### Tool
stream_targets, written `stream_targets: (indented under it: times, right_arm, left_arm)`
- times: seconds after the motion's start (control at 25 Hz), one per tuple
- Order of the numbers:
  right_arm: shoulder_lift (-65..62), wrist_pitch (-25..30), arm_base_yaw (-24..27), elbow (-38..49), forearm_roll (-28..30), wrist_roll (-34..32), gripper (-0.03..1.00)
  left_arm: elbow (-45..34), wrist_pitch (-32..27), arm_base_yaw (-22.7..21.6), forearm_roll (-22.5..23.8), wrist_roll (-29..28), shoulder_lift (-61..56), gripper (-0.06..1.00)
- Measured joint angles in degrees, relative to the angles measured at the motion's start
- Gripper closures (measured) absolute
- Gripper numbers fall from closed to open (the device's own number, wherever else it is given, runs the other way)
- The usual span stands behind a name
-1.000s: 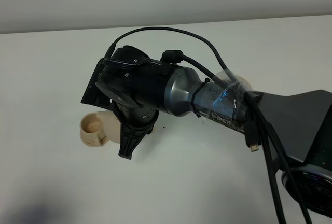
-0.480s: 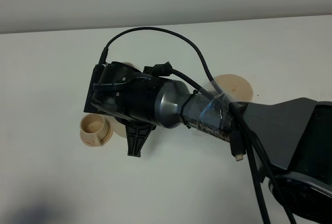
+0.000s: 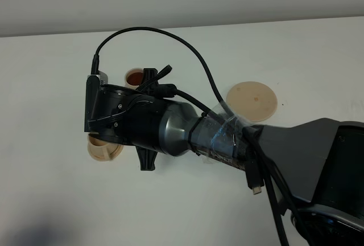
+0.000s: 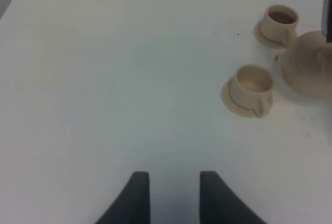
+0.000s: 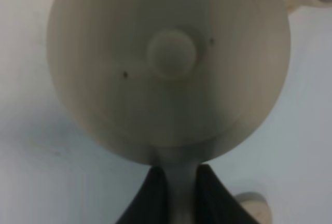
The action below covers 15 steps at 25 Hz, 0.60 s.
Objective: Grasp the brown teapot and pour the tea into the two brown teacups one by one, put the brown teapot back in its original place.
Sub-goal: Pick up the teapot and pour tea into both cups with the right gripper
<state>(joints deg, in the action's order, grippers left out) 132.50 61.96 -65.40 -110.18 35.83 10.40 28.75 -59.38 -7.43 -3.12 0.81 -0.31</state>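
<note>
My right gripper (image 5: 179, 190) is shut on the loop handle of the brown teapot (image 5: 166, 63), seen from above with its lid knob in the middle. In the left wrist view the teapot (image 4: 311, 68) is at the edge, spout towards the near teacup (image 4: 251, 86), whose inside looks pale. The far teacup (image 4: 280, 22) holds dark tea. In the high view the right arm hides the teapot and partly covers the near cup (image 3: 102, 149); the far cup (image 3: 135, 77) shows behind it. The flat saucer disc (image 3: 252, 101) lies bare. My left gripper (image 4: 174, 195) is open and empty.
The white table (image 3: 51, 86) ends at a grey wall at the back. The right arm (image 3: 227, 140) and its cable span the middle of the high view. The left gripper hovers over bare table well apart from the cups.
My right wrist has turned with the teapot, covering more of the near cup. The far cup with tea and the saucer disc have come out from behind the arm.
</note>
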Motion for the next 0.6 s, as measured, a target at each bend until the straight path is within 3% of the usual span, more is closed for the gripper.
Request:
stream_targets:
  times: [0.6]
  right_arm:
    - [1.4, -0.2, -3.2, 0.1, 8.7, 0.3, 0.84]
  left_arm:
    - [0.0, 0.0, 0.0, 0.0, 0.0, 0.0, 0.66]
